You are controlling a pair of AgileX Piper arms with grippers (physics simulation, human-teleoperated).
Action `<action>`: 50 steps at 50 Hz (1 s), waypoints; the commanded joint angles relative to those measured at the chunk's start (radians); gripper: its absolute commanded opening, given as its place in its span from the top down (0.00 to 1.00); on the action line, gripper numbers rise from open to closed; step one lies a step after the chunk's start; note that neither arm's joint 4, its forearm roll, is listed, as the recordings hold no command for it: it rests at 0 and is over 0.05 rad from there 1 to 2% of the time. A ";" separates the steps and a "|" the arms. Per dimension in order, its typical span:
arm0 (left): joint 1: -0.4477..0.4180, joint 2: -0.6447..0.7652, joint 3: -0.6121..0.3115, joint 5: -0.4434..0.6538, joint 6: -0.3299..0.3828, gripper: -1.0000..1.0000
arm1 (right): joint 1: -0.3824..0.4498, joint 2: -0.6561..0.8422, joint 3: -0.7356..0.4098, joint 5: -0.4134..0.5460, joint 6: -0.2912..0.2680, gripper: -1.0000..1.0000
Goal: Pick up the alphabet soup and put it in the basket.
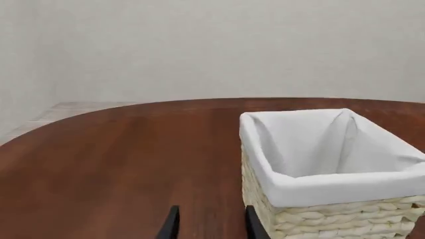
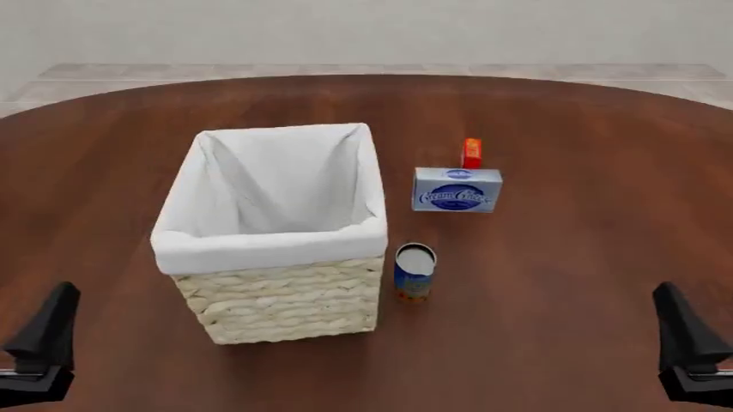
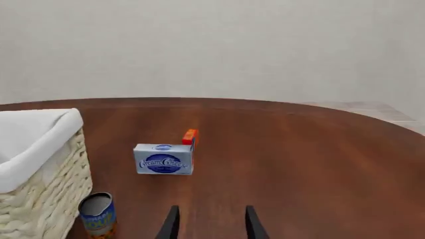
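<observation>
At the near left edge of the front view the left gripper (image 2: 40, 348) hangs low over the brown wooden surface (image 2: 572, 283), well apart from everything on it; its own wrist view shows its two dark fingers (image 1: 172, 225) spread with bare wood between them, holding nothing. Right of it stands the basket (image 2: 281, 300), a tall woven cream box with a white cloth lining (image 2: 269, 245) folded over its rim, and nothing shows inside it but the cloth. Just beside the basket's near right corner stands the can of alphabet soup (image 2: 414, 273), upright on the wood, its pale round top facing up and its label blue above and orange-red at the base; whether it touches the wicker cannot be told. Farther back and a little to the right lies a blue and white cream cheese box (image 2: 457, 190), its long face toward the camera, and right behind it stands a small orange-red box (image 2: 471, 152). At the near right edge the right gripper (image 2: 687, 356) also hangs low, well apart from the can, its fingers (image 3: 253, 224) likewise spread and empty in its wrist view.
</observation>
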State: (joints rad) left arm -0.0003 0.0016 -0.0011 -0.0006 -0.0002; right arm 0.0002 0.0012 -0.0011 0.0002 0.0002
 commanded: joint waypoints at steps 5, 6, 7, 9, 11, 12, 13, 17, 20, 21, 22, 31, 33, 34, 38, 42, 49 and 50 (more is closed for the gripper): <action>-0.002 0.003 -0.003 -0.003 0.001 0.00 | 0.006 0.001 -0.005 0.003 0.002 0.00; -0.002 0.003 -0.003 -0.003 0.002 0.00 | 0.007 0.001 -0.005 0.002 0.001 0.00; -0.002 0.002 -0.003 -0.004 0.000 0.00 | 0.010 0.000 -0.005 0.001 0.000 0.00; -0.002 0.002 -0.003 -0.004 0.000 0.00 | 0.011 0.000 -0.005 0.001 0.001 0.00; -0.002 0.002 -0.003 -0.005 -0.001 0.00 | 0.013 0.000 -0.003 0.002 0.004 0.00; -0.002 0.002 -0.003 -0.005 0.000 0.00 | 0.014 0.000 -0.003 0.002 0.004 0.00; -0.001 0.001 -0.003 -0.006 0.002 0.00 | 0.014 0.000 -0.005 0.003 0.007 0.00; -0.007 0.001 -0.003 -0.006 0.001 0.00 | 0.018 0.000 -0.021 0.012 0.014 0.00; -0.007 0.001 -0.003 -0.008 0.004 0.00 | 0.020 0.006 -0.025 0.009 0.010 0.00; -0.006 0.000 -0.003 -0.010 0.004 0.00 | 0.022 0.007 -0.028 0.011 0.013 0.00; -0.006 0.000 -0.003 -0.011 0.005 0.00 | 0.024 0.008 -0.031 0.014 0.018 0.00; -0.003 -0.001 -0.003 -0.015 0.002 0.00 | 0.044 0.054 -0.108 0.040 0.024 0.00; -0.005 -0.001 -0.003 -0.015 0.004 0.00 | 0.045 0.065 -0.124 0.042 0.030 0.00; -0.005 -0.001 -0.003 -0.016 0.004 0.00 | 0.045 0.067 -0.131 0.044 0.021 0.00; -0.004 -0.001 -0.003 -0.019 0.004 0.00 | 0.045 0.072 -0.144 0.048 0.006 0.00; -0.007 -0.001 -0.003 -0.018 0.004 0.00 | 0.047 0.086 -0.165 0.054 -0.001 0.00; -0.007 -0.001 -0.003 -0.021 0.003 0.00 | 0.065 0.137 -0.216 0.055 -0.024 0.00; -0.007 -0.001 -0.003 -0.020 0.004 0.00 | 0.068 0.143 -0.223 0.055 -0.025 0.00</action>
State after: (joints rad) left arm -0.0064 0.0010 -0.0039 -0.0182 0.0032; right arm 0.0512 0.0919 -0.1645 0.0505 -0.0028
